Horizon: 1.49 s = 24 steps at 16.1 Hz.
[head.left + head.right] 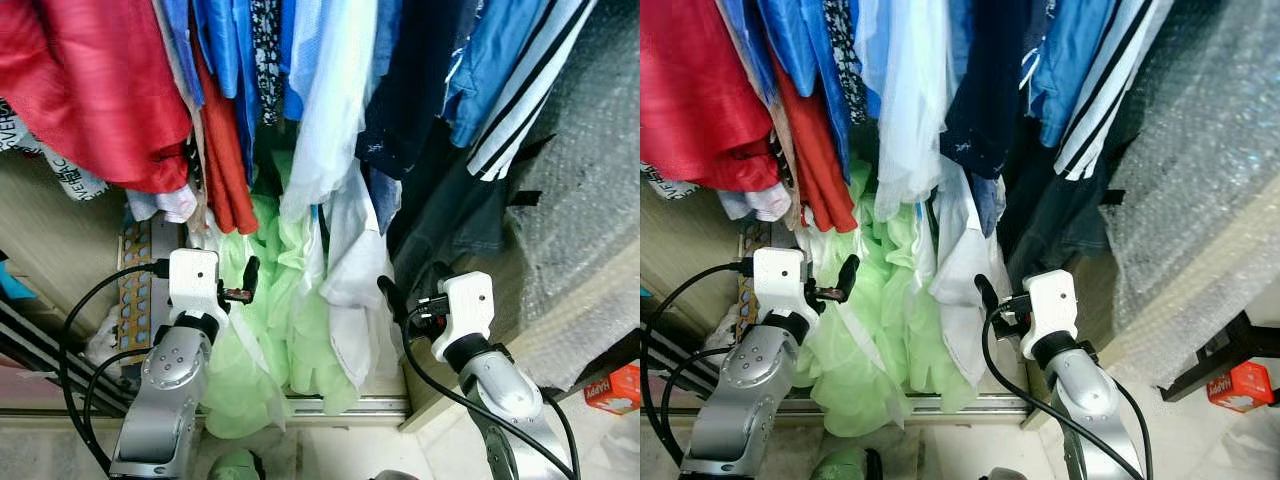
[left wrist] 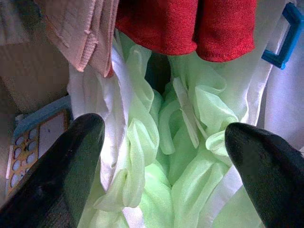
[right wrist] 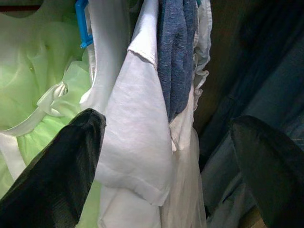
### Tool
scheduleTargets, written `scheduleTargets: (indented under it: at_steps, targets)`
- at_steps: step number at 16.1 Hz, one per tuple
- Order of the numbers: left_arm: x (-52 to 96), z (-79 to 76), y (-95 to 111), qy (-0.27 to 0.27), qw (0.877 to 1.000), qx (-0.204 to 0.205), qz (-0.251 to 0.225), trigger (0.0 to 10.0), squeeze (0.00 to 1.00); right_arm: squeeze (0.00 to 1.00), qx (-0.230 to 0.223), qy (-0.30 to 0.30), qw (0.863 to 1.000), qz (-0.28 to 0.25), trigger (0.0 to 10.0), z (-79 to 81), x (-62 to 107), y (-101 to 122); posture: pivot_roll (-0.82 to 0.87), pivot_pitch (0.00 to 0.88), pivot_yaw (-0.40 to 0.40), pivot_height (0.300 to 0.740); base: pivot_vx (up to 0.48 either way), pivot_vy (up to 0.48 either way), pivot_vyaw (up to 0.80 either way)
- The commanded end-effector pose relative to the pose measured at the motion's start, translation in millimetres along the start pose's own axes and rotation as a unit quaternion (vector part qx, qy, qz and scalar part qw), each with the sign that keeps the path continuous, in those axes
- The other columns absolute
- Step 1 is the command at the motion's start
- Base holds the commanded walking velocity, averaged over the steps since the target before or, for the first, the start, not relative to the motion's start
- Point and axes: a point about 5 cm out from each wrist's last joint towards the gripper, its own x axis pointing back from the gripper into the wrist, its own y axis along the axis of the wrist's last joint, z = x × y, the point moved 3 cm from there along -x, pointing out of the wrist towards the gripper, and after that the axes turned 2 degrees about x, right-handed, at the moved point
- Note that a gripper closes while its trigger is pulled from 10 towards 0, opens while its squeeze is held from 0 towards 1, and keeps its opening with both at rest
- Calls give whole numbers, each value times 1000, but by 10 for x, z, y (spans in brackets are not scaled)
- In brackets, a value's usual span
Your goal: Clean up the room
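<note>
Hanging clothes (image 1: 330,110) hide closet back | left gripper (image 2: 161,166) spread | right gripper (image 3: 166,166) spread

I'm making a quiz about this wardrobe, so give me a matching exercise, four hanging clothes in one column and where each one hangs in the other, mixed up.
Things:
1. red garment
2. pale green dress
3. white shirt
4. striped white top

Places:
A. low in the middle, just ahead of the left gripper
B. far left of the rail
C. far right, next to the bubble wrap
D. low down, just left of the right gripper

Pairs: 1-B, 2-A, 3-D, 4-C
</note>
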Motion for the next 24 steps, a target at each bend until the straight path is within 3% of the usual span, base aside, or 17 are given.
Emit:
scheduleTargets:
  at_steps: [1, 8, 14, 18, 21, 24]
  targets:
    - [3, 0, 37, -2, 1000, -5, -3, 10000, 0, 0, 3, 2, 1000, -9, 10000, 8, -10, 65, -43, 0, -24, 740, 0, 480, 0]
    - [-19, -36, 75, -12, 1000, -8, -15, 10000, 0, 0, 1, 9, 1000, -16, 10000, 14, -26, 77, -47, 0, -25, 740, 0, 467, 0]
    - [-17, -105, 144, -26, 999, -5, -34, 10000, 0, 0, 3, 3, 1000, -19, 10000, -2, -27, 76, -48, 0, -24, 740, 0, 0, 0]
    - [-11, -159, 172, -41, 998, -27, -43, 10000, 0, 0, 14, -1, 1000, -22, 10000, -8, -16, 82, -50, 0, -23, 740, 0, 0, 0]
    - [49, -185, 290, -57, 995, -10, -83, 10000, 0, 0, 39, -55, 997, -28, 10000, -157, 68, 97, -50, 0, -8, 740, 0, 0, 298]
    - [114, -38, 390, -21, 993, -27, -109, 10000, 0, 0, 48, -118, 991, -41, 10000, -288, 183, 176, -67, 0, 16, 740, 0, 0, 0]
